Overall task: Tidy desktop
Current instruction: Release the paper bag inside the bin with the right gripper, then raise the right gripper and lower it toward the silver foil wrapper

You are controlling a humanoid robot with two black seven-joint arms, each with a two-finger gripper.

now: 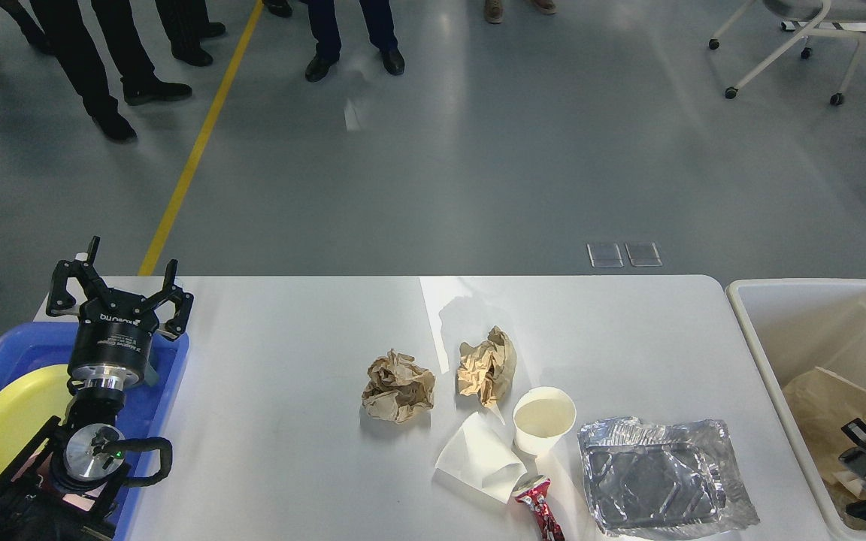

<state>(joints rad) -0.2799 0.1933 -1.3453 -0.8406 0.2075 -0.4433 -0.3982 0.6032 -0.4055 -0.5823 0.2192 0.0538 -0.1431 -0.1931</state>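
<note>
The white desktop (290, 361) carries two crumpled brown paper balls (398, 387) (487, 366), an upright white paper cup (543, 419), a tipped white cup (482, 456), a crushed red wrapper (538, 507) and a crumpled foil tray (658, 477). My left gripper (121, 282) is open and empty above the far edge of the blue tray (170, 376). My right gripper (858, 472) is low inside the cream bin (749, 315), fingers spread, over a brown paper sheet (824, 398) lying in the bin.
A yellow plate (4, 421) lies in the blue tray at the left. The bin stands off the table's right end. People's legs, a yellow floor line (192, 150) and a chair base (786, 45) are beyond the table.
</note>
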